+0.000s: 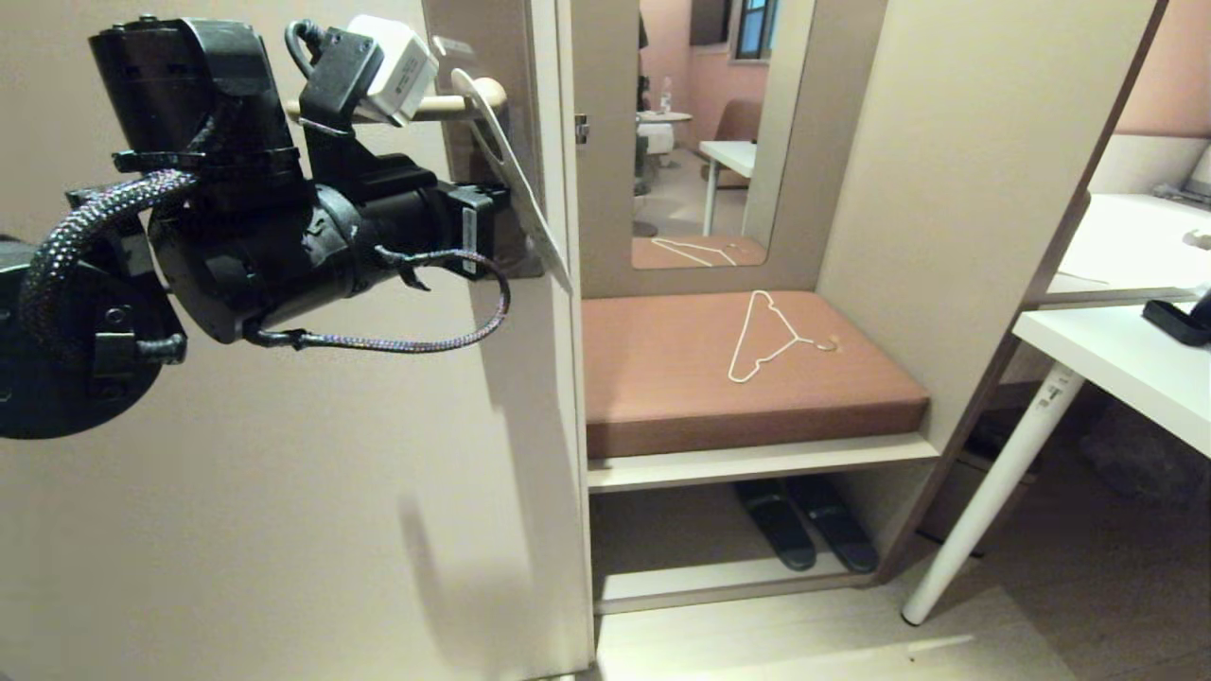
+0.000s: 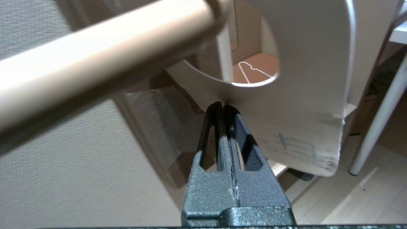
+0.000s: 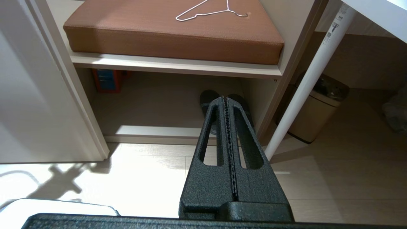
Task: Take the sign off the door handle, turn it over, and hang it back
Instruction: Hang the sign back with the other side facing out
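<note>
Left pincer [image 2: 224, 106] is seen closest in its wrist view, jaws fully closed with the tips against the sign's face just below its large hole. Sign is tilted away from the door, and the door handle [image 2: 105, 63] is seen passing in front of the hole's edge; whether the lever is threaded through cannot be told from here.

Risks (judged, not seen):
- Shut tips only press on the face of the card near the hole, so the card could slip or bend if pushed at an angle.
- Hole edge could snag on the handle's end, twisting the sign away from the tips.
- If dropped, the sign falls to the floor by the door.

Right pincer [image 3: 226, 100] is held low over the floor, closed on nothing, well apart from the work.

Count: one sign, one door handle, two pincers, one wire hanger [image 1: 768, 339] on the cushioned bench [image 1: 662, 378], two slippers [image 1: 804, 520] beneath.
</note>
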`<state>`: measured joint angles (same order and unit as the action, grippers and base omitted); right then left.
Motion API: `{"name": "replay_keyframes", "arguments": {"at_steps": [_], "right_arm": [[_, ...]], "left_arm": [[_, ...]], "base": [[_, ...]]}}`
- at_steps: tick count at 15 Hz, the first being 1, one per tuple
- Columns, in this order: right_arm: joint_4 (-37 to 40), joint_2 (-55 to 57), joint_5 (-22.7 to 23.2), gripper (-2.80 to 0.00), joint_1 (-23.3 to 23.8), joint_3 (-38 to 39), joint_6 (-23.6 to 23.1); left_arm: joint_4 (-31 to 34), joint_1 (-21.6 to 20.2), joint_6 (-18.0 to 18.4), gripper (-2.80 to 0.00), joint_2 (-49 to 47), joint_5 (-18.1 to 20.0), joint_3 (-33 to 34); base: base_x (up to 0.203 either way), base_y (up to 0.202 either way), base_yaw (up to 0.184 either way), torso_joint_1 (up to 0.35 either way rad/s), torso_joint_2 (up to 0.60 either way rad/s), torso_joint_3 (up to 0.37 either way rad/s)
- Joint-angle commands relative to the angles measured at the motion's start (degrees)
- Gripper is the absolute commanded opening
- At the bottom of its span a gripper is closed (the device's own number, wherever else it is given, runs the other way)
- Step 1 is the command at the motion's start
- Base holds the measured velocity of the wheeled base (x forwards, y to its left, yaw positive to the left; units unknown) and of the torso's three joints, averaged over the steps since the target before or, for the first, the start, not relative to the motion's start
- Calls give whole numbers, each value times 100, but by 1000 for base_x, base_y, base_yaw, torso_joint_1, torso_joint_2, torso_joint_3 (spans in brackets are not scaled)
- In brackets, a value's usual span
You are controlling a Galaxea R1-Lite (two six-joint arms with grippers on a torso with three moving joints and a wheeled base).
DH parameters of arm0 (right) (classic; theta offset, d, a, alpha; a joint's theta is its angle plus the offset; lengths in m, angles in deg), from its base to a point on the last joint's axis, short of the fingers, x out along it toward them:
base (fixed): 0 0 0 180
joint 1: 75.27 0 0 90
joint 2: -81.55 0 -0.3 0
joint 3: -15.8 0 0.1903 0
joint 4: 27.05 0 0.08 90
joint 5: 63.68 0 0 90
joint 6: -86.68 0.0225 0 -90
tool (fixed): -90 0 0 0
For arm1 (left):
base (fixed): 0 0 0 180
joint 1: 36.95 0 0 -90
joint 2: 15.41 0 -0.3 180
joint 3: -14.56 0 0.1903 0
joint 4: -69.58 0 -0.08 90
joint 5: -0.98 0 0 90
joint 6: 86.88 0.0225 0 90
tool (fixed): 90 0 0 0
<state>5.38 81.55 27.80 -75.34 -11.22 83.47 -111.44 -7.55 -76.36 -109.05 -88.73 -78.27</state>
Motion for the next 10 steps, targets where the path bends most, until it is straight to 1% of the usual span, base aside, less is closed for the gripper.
{"name": "replay_keyframes", "arguments": {"at_steps": [1, 10], "right_arm": [[7, 0, 2, -280, -1, 5, -3], [7, 0, 2, -280, -1, -2, -12]], "left_arm": [[-14, 26, 3, -280, -15, 24, -15], [4, 188, 20, -280, 320, -2, -67]], "base": [[0, 0, 0, 0, 0, 0], [0, 0, 0, 0, 0, 0]]}}
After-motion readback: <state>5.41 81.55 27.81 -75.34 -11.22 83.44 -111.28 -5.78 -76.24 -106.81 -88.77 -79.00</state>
